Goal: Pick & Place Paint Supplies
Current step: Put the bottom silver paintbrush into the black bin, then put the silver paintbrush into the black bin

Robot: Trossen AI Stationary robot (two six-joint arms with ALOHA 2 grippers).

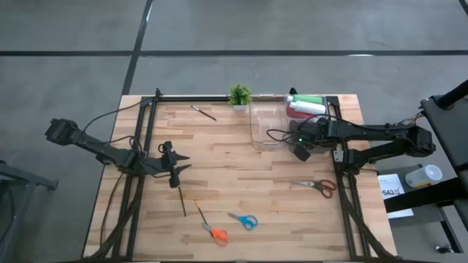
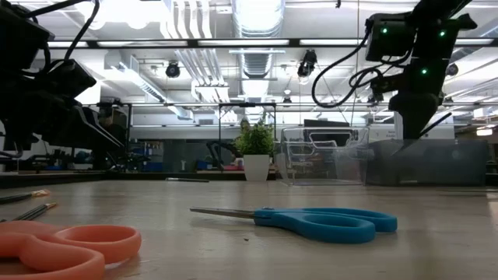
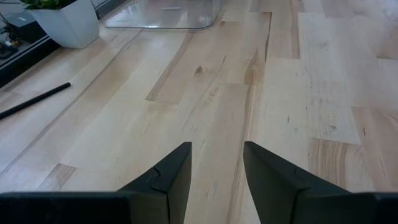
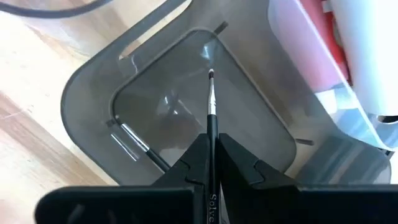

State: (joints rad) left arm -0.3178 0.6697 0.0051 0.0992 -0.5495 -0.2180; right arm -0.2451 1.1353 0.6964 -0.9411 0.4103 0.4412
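My right tool (image 4: 211, 163) pinches a thin brush (image 4: 211, 112) by its handle above the smoky grey bin: light, stiff, prone to swivelling. My left tool (image 3: 214, 171), half-open and empty, waits far from the bin.

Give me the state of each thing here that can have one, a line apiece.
Right end effector: shut on a brush, above the smoky grey bin.
Left end effector: open, holding nothing.
Clear bin: no lid.
Blue scissors: closed, flat.
Orange scissors: flat on the table.
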